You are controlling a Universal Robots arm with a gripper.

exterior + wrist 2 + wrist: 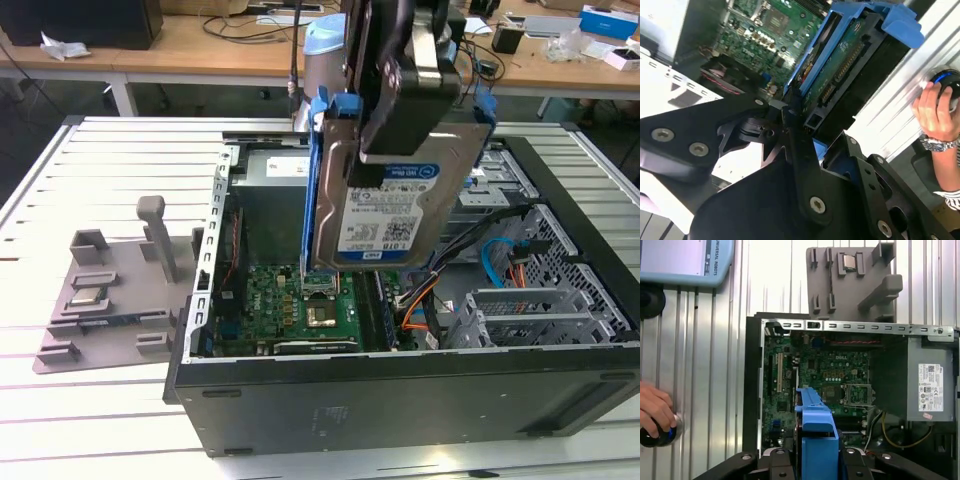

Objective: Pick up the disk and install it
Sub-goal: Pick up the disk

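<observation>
Black tool links fill the foreground in both wrist views. Its jaws are closed on the upper end of the disk, gripping it across its flat faces.

In the exterior view the disk hangs on edge with its long axis close to vertical and tipped slightly. Its labelled face is turned toward that camera, and its blue frame runs down the side on the exterior view's left. It is in the air above the open computer case, touching nothing but the tool. In the first wrist view, which looks down along the disk, its blue end sits over the motherboard, just beside the processor socket.

The relation that matters is sideways and downward. The perforated grey drive cage lies toward the exterior view's right of the disk and lower, near the orange and blue cables. By my reading, the disk stands over the board and not over the cage.

The power supply occupies one corner of the case. On the slatted bench, a grey fixture sits just beside the case on the exterior view's left. A person's hand rests on a dark knob, well apart from the case.
</observation>
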